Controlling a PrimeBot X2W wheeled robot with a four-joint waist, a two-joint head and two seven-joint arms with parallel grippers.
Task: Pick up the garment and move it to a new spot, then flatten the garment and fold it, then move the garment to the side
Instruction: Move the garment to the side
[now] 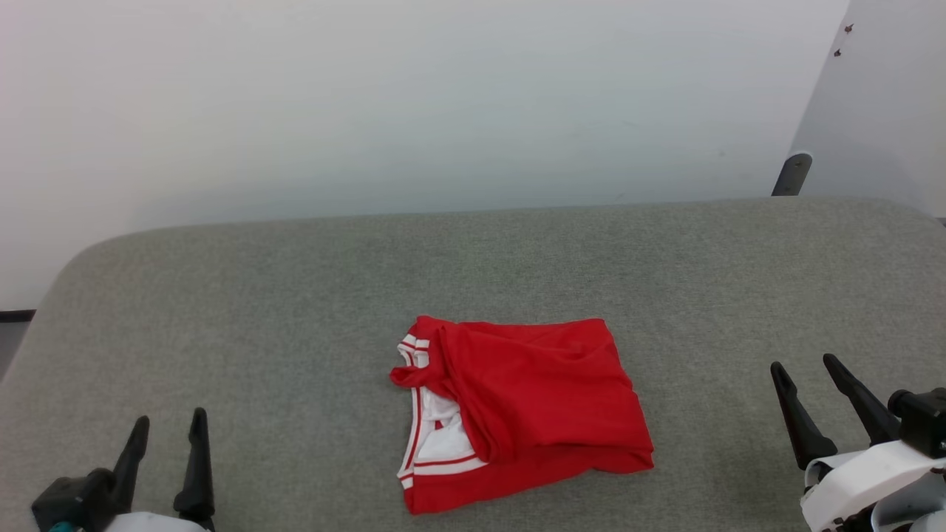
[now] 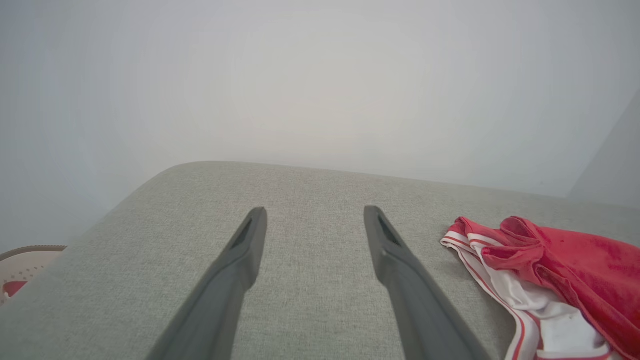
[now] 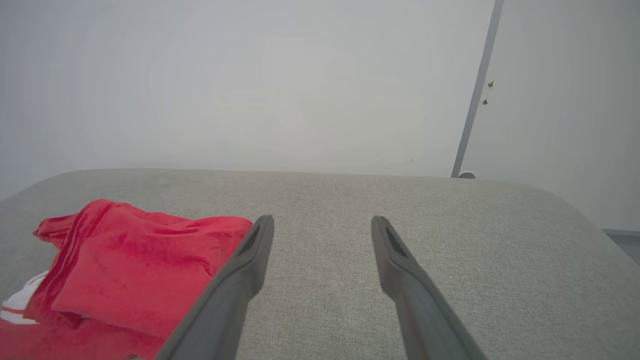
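Fabric, grey and woven, covers the table (image 1: 222, 310). The red jersey T-shirt (image 1: 517, 410) lies on it near the middle, folded into a rumpled block with white striped trim showing at its left. The left gripper (image 1: 169, 418) and right gripper (image 1: 802, 363) flank it, well apart from it, jaws wide and empty.

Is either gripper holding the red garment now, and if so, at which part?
Nothing is held. The left gripper and right gripper stand open, apart from the garment lying on the grey surface.

Our left jaws stand wide apart, empty, over the grey bench (image 2: 310, 190). The red garment (image 2: 580, 265) lies rumpled on it at the view's right, clear of them. We glimpse a beige perforated basket (image 2: 22, 262) at lower left.
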